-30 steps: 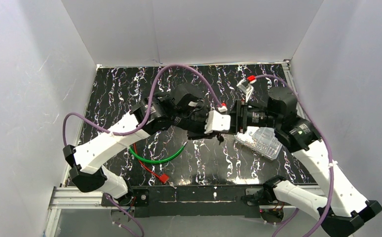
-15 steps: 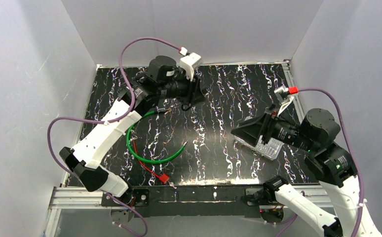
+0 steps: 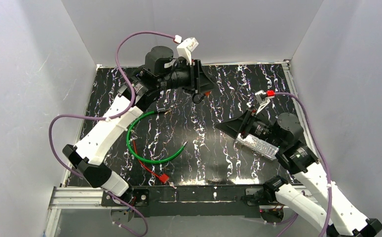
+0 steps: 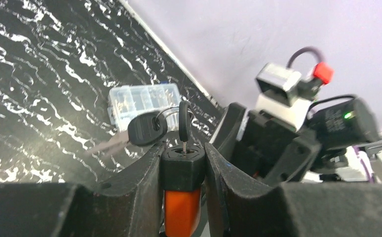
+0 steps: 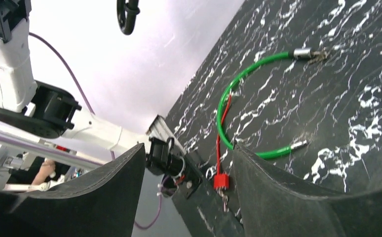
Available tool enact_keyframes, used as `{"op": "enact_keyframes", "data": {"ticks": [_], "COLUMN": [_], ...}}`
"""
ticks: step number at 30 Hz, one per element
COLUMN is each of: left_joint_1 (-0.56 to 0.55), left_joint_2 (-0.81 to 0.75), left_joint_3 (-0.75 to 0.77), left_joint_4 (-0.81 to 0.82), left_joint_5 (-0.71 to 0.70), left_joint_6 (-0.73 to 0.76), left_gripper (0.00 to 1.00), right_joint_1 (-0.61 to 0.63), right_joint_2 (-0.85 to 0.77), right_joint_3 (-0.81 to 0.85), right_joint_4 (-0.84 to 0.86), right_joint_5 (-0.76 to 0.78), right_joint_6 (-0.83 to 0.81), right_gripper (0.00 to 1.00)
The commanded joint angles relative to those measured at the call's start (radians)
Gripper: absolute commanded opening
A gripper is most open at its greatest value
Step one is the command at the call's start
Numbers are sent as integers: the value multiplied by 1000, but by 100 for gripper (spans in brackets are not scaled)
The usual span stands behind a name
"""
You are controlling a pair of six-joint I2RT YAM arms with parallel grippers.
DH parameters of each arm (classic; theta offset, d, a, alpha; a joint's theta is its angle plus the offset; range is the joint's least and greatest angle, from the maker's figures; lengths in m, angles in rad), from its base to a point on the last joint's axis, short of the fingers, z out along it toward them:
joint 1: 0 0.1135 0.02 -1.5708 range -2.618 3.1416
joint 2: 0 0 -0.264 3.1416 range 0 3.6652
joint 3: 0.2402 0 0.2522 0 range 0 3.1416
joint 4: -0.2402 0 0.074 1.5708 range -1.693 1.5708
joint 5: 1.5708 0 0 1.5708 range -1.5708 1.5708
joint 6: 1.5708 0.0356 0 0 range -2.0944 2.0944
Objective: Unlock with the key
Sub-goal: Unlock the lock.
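Since 1 second back, when you had both grippers meeting over mid-table, the arms had parted. The left gripper (image 4: 184,150) had swung up toward the back wall (image 3: 228,29), and in the last half second it drifted a little rightward. The right gripper (image 5: 186,163) had pulled off to the right, then come back in toward the centre.

The left gripper's fingers were clamped on the lock (image 4: 181,170), a black cap over an orange body, held up off the table (image 3: 204,158). 1 key (image 4: 184,121) stuck out of the cap in line with the fingers. A 2nd key (image 4: 147,129) with a fat black head sat to its side on the shared ring (image 4: 171,112). The right gripper's fingers stood apart with nothing between them.

For room, your left gripper sat close to the back wall, above the table's rear edge. Bare table lay between the 2 grippers. The green cable (image 3: 130,143) looped left of centre, with a red connector (image 3: 163,178) near the front edge. The clear box (image 3: 263,145) lay just under the right wrist, toward the right edge.
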Motion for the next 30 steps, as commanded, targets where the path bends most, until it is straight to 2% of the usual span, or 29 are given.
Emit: {"op": "enact_keyframes", "data": {"ticks": [1, 8, 17, 24, 30], "left_joint_1": [2, 2, 2, 2, 1], "left_joint_2": [6, 5, -29, -54, -65], "left_joint_3": [74, 85, 56, 49, 31], "left_joint_4": [94, 123, 143, 124, 144], "left_joint_5": [22, 4, 6, 0, 12], "left_joint_6": [-64, -61, -40, 6, 28], "left_gripper": [0, 0, 0, 0, 0], "right_joint_1": [32, 116, 130, 130, 131], "right_joint_2": [7, 164, 285, 340, 376], "right_joint_3": [-46, -3, 86, 154, 238], "right_joint_4": [418, 630, 728, 721, 607], "right_joint_5": [142, 208, 206, 177, 147], "right_joint_6": [35, -5, 5, 5, 0], "right_gripper": [70, 71, 68, 56, 40]}}
